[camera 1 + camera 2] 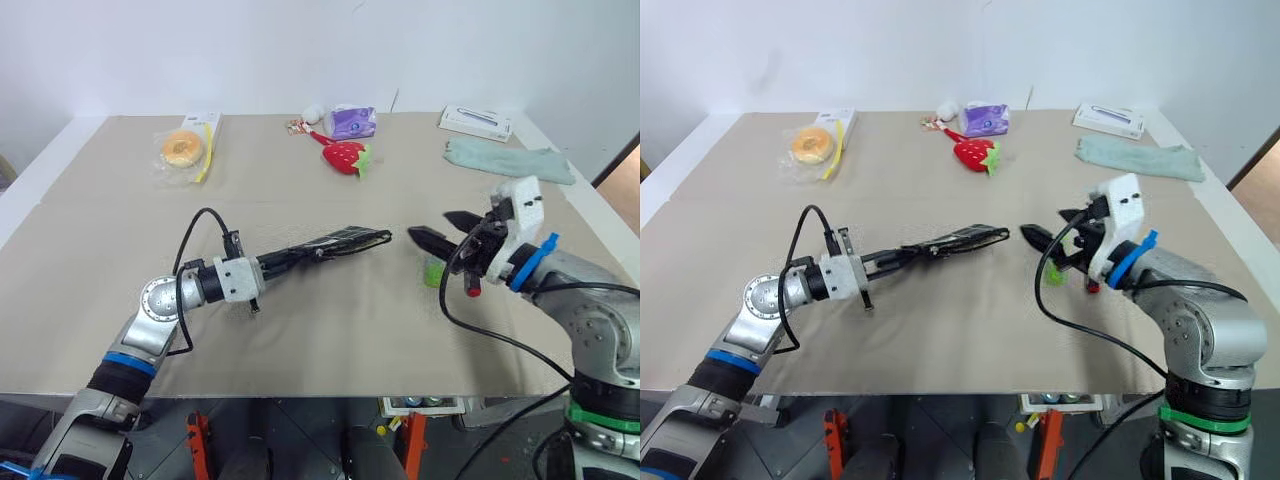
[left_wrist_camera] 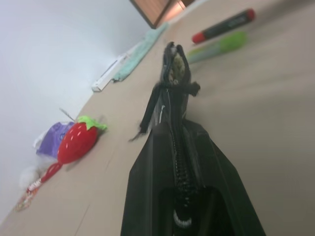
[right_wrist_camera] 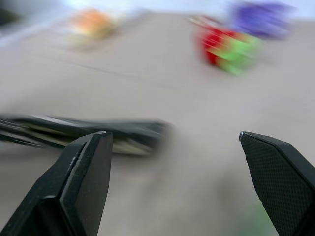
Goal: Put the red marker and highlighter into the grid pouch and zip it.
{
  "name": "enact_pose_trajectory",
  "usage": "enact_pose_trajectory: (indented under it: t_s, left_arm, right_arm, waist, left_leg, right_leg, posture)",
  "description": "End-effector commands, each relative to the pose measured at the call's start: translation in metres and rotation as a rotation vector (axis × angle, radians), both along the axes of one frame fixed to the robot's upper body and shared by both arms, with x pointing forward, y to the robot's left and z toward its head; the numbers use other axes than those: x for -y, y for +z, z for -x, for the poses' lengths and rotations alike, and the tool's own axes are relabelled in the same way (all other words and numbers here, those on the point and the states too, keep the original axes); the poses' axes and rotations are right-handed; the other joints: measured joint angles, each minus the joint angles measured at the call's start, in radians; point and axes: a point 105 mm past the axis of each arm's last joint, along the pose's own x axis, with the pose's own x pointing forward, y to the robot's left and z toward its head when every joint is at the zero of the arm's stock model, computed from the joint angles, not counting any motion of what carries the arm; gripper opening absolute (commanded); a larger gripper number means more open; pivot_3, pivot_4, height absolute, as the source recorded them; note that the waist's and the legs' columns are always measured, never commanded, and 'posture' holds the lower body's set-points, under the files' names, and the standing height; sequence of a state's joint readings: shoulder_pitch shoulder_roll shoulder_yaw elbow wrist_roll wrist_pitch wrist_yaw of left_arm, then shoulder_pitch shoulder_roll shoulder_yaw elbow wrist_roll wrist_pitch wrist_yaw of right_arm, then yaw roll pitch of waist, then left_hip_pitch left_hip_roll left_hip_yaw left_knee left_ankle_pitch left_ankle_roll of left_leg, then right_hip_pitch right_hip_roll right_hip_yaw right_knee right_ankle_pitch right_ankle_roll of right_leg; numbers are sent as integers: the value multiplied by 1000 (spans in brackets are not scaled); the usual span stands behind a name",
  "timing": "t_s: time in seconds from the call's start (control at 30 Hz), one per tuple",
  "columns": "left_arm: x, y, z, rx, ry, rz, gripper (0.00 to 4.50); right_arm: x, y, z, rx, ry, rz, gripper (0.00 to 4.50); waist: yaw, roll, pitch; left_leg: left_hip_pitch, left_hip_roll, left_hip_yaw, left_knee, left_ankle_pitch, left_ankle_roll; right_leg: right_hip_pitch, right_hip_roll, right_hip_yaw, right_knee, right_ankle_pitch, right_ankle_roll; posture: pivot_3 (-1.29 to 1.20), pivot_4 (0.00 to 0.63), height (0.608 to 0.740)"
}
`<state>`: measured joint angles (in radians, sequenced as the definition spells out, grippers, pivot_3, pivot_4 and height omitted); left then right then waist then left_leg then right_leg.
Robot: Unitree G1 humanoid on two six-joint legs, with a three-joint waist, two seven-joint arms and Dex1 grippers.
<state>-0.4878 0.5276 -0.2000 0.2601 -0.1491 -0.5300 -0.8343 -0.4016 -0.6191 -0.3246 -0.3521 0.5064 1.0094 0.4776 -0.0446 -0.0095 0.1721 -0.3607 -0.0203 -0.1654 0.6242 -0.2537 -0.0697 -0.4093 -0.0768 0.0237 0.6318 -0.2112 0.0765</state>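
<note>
My left gripper [image 1: 283, 259] is shut on one end of the grid pouch [image 1: 345, 240] and holds it off the table, edge-on and pointing toward the right arm. In the left wrist view the pouch [image 2: 172, 113] runs away from the fingers, zip side up, its far end gaping a little. My right gripper [image 1: 445, 228] is open and holds nothing, a short way off the pouch's free end; its fingers [image 3: 88, 167] stand wide apart. The highlighter [image 1: 434, 270] and the red marker [image 2: 224, 25] lie side by side on the table under the right hand.
Along the far edge lie a bagged doughnut [image 1: 183, 148], a strawberry toy [image 1: 345, 157], a purple packet [image 1: 352, 122], a white box [image 1: 478, 122] and a green cloth [image 1: 508, 160]. The beige table [image 1: 320, 340] ends close in front of me.
</note>
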Motion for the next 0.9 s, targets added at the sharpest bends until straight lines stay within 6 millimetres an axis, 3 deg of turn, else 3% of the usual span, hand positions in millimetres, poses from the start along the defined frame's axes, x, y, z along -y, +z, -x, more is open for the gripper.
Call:
enact_pose_trajectory:
  t_s: [0.03, 0.1, 0.27, 0.63, 0.73, 0.9]
  left_arm:
    - [0, 31, -3, 18, -24, 78, 0]
    - [5, 43, -4, -4, -50, 119, 0]
    - [12, 54, -3, -35, -79, 152, 0]
    - [14, 55, -3, -40, -84, 149, 0]
    - [15, 56, -3, -37, -84, 153, 0]
    - [15, 57, -2, -40, -88, 155, 0]
  right_arm:
    - [16, -9, -1, -29, -123, 96, 4430]
    - [30, -22, -2, -79, -234, 147, 4430]
    - [55, -33, 0, -112, -400, 141, 4430]
    - [61, -68, 6, -247, -465, 179, 4430]
    - [69, -74, 8, -273, -500, 184, 3558]
    - [74, -79, 9, -301, -509, 197, 1007]
  waist:
    - [-1, 0, 0]
    - [0, 0, 0]
    - [-1, 0, 0]
    - [0, 0, 0]
    - [0, 0, 0]
    - [1, 0, 0]
  left_leg:
    - [0, 0, 0, 0, 0, 0]
    - [0, 0, 0, 0, 0, 0]
    - [-1, 0, 1, 1, 0, 0]
    - [0, 0, 1, 1, 0, 0]
    - [0, 0, 1, 1, 0, 0]
    - [0, 0, 1, 2, 0, 0]
  right_leg:
    - [0, 0, 0, 0, 0, 0]
    - [0, 0, 0, 0, 0, 0]
    - [0, 0, 1, 0, 0, 0]
    - [0, 0, 1, 0, 0, 0]
    - [0, 0, 1, 0, 0, 0]
    - [2, 0, 1, 0, 0, 0]
  posture:
    - [0, 150, 740]
    - [0, 150, 740]
    - [0, 150, 740]
    - [0, 150, 740]
    - [0, 150, 740]
    - [0, 150, 740]
